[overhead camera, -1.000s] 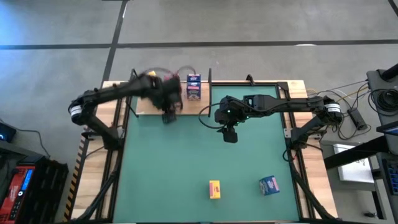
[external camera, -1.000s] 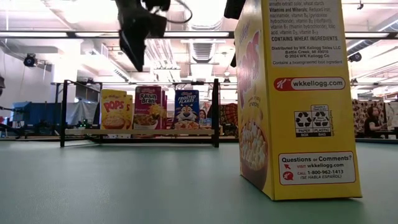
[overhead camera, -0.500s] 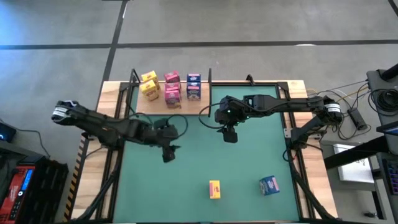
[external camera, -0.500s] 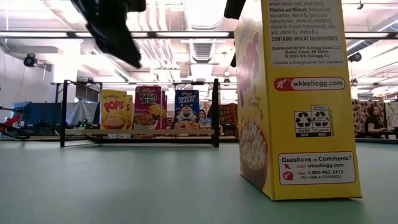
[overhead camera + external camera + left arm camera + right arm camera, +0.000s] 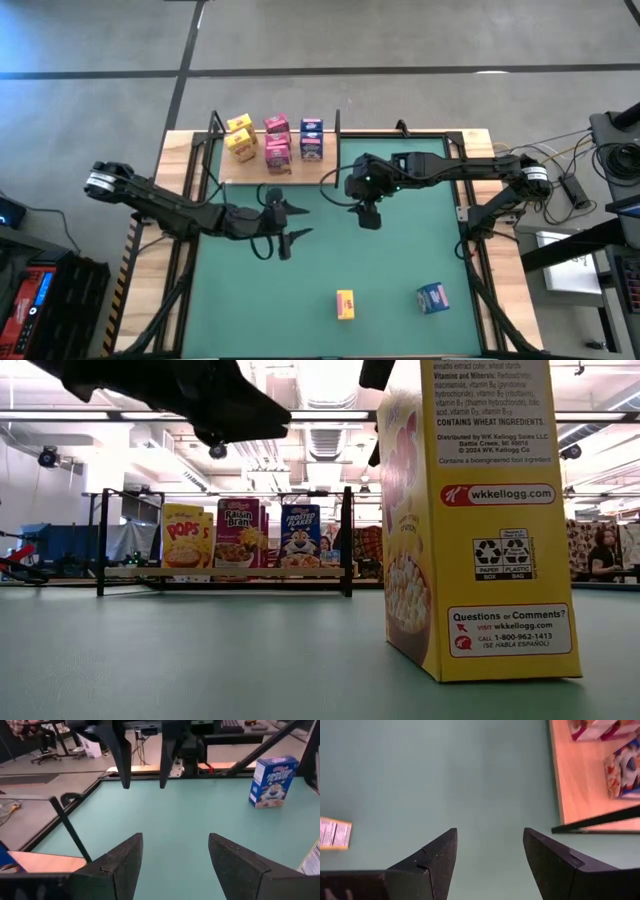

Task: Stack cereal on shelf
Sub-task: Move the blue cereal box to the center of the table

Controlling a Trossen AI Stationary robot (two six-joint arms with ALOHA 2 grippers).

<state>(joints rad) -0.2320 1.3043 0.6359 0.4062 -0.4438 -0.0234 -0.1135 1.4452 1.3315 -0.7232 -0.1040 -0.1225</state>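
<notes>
Three groups of cereal boxes stand on the pale shelf [image 5: 226, 166] at the table's far edge: yellow [image 5: 240, 138], pink [image 5: 277, 141] and blue [image 5: 312, 140]. Two more boxes stand on the green mat near its near edge, one yellow [image 5: 345, 303] and one blue [image 5: 432, 297]. My left gripper [image 5: 300, 220] hovers open over the mat in front of the shelf, with its fingers pointing toward the table's right. My right gripper [image 5: 368, 222] hangs open over the mat's middle, to the right of the shelf. Neither holds anything.
The yellow box [image 5: 480, 520] fills the right of the low view, and the shelf [image 5: 230, 571] stands far behind it between black uprights [image 5: 347, 540]. Bare mat lies between the grippers and the two near boxes. A person sits in the room beyond [image 5: 603, 552].
My left gripper has drawn back from the shelf toward the table's near edge, uncovering the yellow and pink boxes. It has then swung from pointing toward the near edge to pointing toward the table's right, and it carries nothing. The right arm has kept still.
</notes>
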